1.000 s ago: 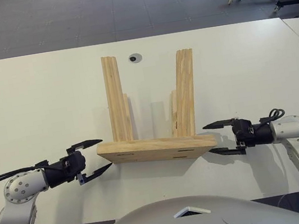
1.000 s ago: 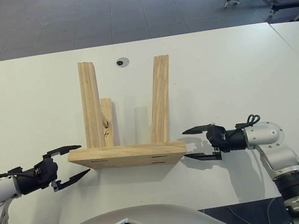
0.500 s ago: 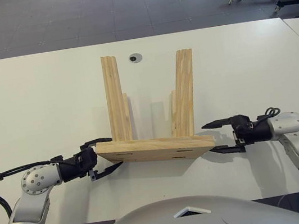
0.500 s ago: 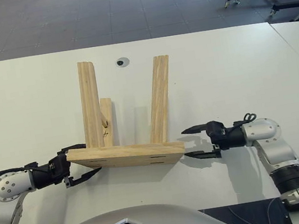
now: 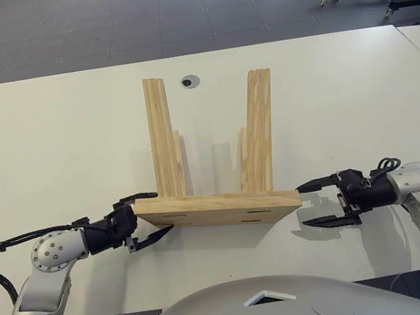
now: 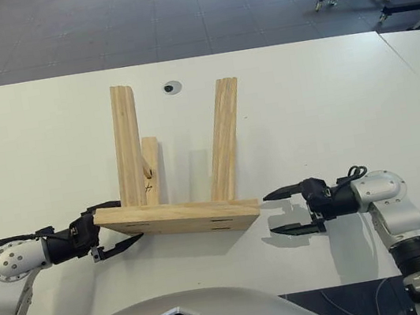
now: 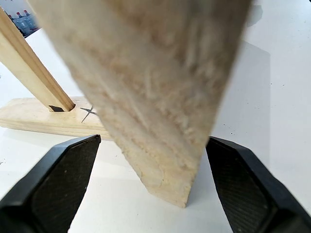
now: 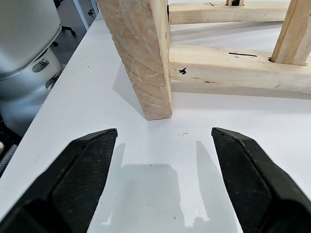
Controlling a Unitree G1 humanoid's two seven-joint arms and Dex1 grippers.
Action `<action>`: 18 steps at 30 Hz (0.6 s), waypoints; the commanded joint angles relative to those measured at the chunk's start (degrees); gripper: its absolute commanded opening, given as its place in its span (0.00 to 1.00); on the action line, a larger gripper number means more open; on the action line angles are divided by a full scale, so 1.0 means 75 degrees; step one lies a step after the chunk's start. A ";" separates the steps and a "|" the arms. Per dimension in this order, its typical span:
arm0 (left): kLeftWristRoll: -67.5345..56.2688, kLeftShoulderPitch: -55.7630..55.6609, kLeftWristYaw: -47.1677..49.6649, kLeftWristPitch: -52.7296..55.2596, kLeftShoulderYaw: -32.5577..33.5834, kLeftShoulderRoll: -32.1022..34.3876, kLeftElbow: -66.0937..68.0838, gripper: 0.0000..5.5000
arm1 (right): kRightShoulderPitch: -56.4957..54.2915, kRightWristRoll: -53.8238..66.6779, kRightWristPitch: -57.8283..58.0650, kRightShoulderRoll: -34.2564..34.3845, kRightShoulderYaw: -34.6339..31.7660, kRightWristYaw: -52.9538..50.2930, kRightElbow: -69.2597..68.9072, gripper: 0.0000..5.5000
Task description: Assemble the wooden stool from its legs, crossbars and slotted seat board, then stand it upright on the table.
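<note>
So, which step is in hand?

Assembly looks done, I'd say: the pale wooden stool lies on its side near the front edge of the white table. Its thick slotted seat board stands on edge along that front edge, and the two long upper legs point toward the far edge, where a small round grommet sits. A thin crossbar enters a slot in one of the lower legs.

And the grippers?

Left gripper has its black fingers spread wide around the left end of the board, one on each face, with a gap showing on both sides, so nothing is clamped. Right gripper is equally wide, just beside the right end, apart from the wood.

So the step is taking hold for the stand-up?

That's my reading. The left gripper should close on the board alone and tip it about its long edge so the legs swing down onto the table.

Any caution?

Turn it gently; a hard wrench could twist the joints loose.
</note>
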 commanded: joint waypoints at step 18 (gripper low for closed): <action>-0.0298 -0.0356 0.0272 0.0899 -0.0465 -0.0638 -0.0111 0.26 | 0.0102 0.0073 -0.0747 0.0431 -0.0384 -0.0429 -0.0050 0.65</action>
